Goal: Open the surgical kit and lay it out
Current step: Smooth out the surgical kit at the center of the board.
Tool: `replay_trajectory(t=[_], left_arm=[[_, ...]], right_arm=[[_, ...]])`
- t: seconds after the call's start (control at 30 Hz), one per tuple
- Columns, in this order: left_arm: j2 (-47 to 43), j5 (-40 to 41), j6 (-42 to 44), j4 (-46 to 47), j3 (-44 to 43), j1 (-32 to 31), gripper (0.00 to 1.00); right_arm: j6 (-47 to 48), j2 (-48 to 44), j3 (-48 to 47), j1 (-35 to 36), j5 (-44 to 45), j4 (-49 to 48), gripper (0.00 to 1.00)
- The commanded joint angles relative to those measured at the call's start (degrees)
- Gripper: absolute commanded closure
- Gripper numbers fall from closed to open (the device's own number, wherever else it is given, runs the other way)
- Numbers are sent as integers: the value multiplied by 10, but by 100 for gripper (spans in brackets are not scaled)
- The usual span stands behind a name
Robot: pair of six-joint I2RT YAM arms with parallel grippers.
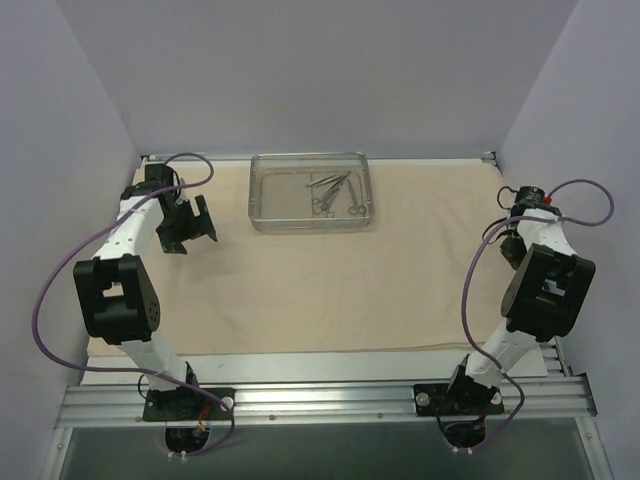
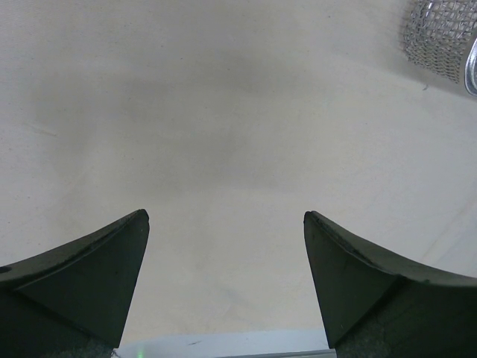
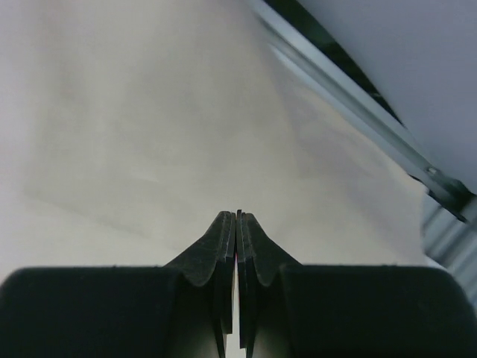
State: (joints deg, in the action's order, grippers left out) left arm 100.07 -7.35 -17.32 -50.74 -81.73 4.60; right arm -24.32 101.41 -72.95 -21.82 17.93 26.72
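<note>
The beige cloth wrap [image 1: 330, 290] lies spread flat as a sheet over the table. A rectangular silver wire-mesh basket stands on it at the back middle, with several slim metal instruments [image 1: 333, 192] inside. My left gripper [image 1: 192, 228] is open and empty above the cloth [image 2: 223, 134], left of the basket; a basket corner [image 2: 440, 37] shows at the top right of the left wrist view. My right gripper [image 1: 512, 240] is shut and empty over the cloth [image 3: 149, 134] near the right edge. In the right wrist view its fingertips [image 3: 237, 218] are pressed together.
Grey walls close in the left, back and right sides. A metal rail [image 3: 358, 104] runs along the table's right edge. An aluminium frame [image 1: 320, 400] holding both arm bases lies at the near edge.
</note>
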Motion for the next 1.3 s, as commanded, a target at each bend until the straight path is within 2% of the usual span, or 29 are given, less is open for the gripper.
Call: replay_trajectory(t=[0.0,0.1,0.37,0.47,0.67,0.73,0.83,1.0,1.13,1.27], left_arm=[[-27,-8,3,-6,-11,-1,6],[-35,-15,1,-7,-4,-2,6],[-53,-32,-3,11,12,-6,6],[-60,-34,-3,16,20,-6,6],[-73,-33,0,17,21,-5,6],[-73,-28,2,16,21,-5,6],[-70,-30,3,15,20,-6,6],[-64,-33,2,13,18,-6,6],[-59,-39,1,16,21,-6,6],[-61,-43,-3,22,26,-6,6]], right_arm=[[17,-20,64,-41,106,36,100],[43,16,90,-49,137,39,100],[65,82,69,-79,162,69,100],[73,124,72,-80,226,83,100],[69,79,72,-61,282,100,100],[71,50,53,-45,256,100,100],[65,7,39,13,267,109,100],[65,-33,53,16,222,126,98],[97,-18,53,17,203,121,100],[116,26,33,15,238,133,100]])
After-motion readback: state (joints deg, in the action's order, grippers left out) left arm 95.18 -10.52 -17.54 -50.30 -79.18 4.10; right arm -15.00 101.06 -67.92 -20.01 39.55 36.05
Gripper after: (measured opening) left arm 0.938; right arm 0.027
